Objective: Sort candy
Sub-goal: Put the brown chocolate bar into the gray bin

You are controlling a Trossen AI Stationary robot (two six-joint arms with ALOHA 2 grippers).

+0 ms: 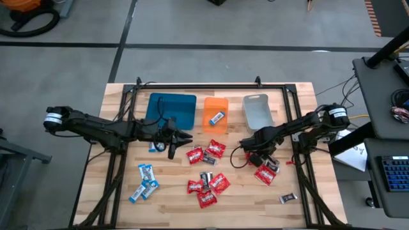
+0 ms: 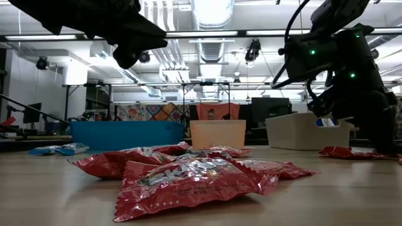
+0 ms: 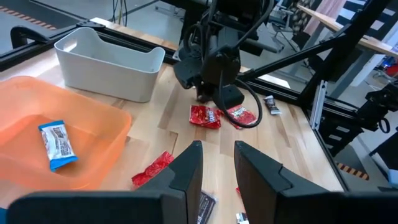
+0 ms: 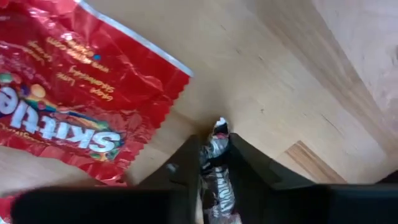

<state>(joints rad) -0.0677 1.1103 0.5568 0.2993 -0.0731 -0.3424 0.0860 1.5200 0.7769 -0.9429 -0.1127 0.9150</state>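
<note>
1. The wooden desk (image 1: pixel 115 204) carries three trays in a row along its far side: blue tray (image 1: pixel 172 110), orange tray (image 1: pixel 216 114), grey tray (image 1: pixel 257 110).
2. Red candy packs (image 1: pixel 206 185) lie scattered mid-desk.
3. Blue-and-white candies (image 1: pixel 144 182) sit front left.
4. A dark candy (image 1: pixel 288 199) lies front right.
</note>
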